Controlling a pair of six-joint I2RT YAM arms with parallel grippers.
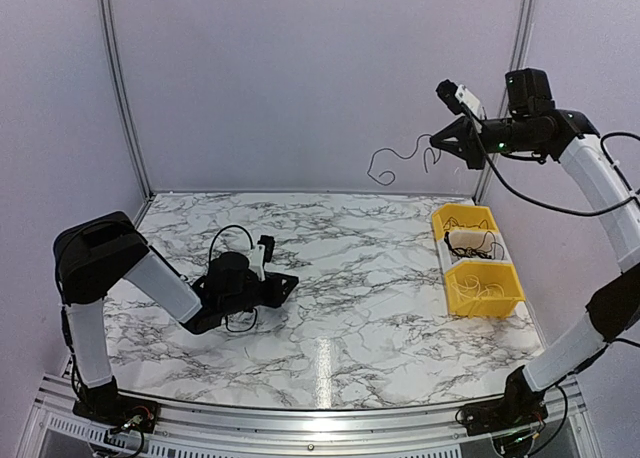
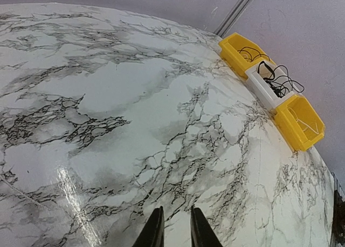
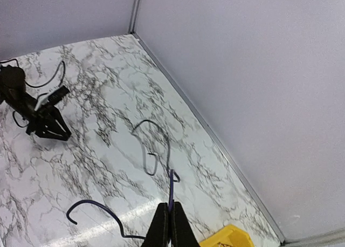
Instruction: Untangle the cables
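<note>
Two black-and-white robot arms stand at the near edge of a white marble-patterned table (image 1: pixel 330 308) walled in by pale grey panels (image 1: pixel 300 78). We see the left arm (image 1: pixel 150 278) stretched low over the near-left part of the table. Its left gripper (image 1: pixel 288 284) is just above the surface, fingers narrowly parted with nothing between them. The right arm (image 1: pixel 600 178) reaches high over the far-right corner. There the right gripper (image 1: pixel 440 141) is clamped on a thin dark cable (image 1: pixel 398 158), which dangles in loose curls clear of the table. Along the right edge three bins touch in a row: a far yellow plastic bin (image 1: pixel 437 223), a white middle tray (image 2: pixel 263 91) and a near yellow plastic bin (image 1: pixel 485 303). Black wires (image 2: pixel 277 77) lie looped in the far bin and the tray, and a pale wire (image 2: pixel 304 123) in the near bin.
</note>
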